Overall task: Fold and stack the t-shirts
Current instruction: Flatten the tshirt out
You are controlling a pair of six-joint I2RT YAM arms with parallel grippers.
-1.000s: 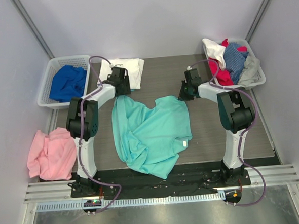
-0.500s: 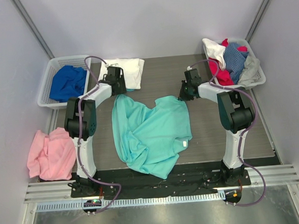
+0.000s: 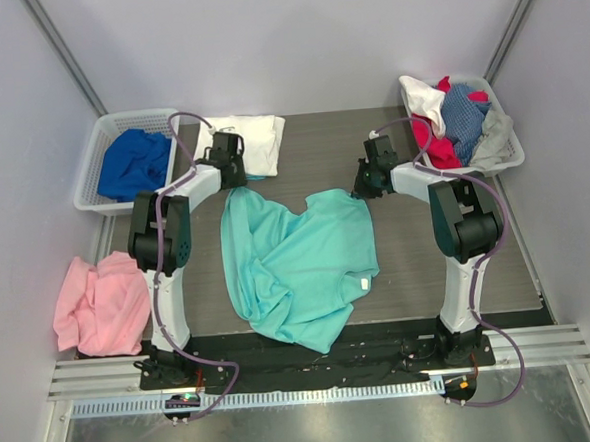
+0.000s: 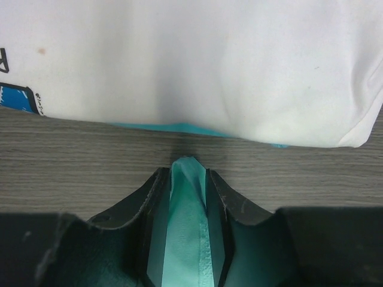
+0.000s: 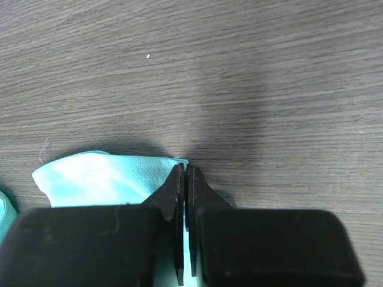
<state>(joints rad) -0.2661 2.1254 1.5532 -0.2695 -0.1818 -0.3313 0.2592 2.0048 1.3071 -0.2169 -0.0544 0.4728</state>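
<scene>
Near my bases the mint-green t-shirt [image 3: 297,261] lies crumpled mid-table; my left gripper [image 4: 188,173] is closing on a fold at its far-left corner, my right gripper [image 5: 185,173] clamps its far-right hem, and the folded white t-shirt [image 4: 197,66] lies just beyond the left.

- Left wrist view: the white t-shirt [image 4: 239,66], just beyond the mint-green t-shirt [image 4: 188,239], runs off the top, left and right edges. Its blue print [image 4: 15,95] is cut off and unreadable.
- A thin mint-green strip [image 4: 179,127] peeks from under that white hem; what it belongs to is hidden.
- The left gripper [image 4: 185,172] straddles a fold of the mint-green t-shirt; whether its pads press the cloth cannot be told.
- Right wrist view: the right gripper [image 5: 185,173], at the mint-green t-shirt's edge, hides the cloth behind its black body.
- Top view: both grippers' fingertips, at the mint-green t-shirt's far corners, are covered by the wrists.
</scene>
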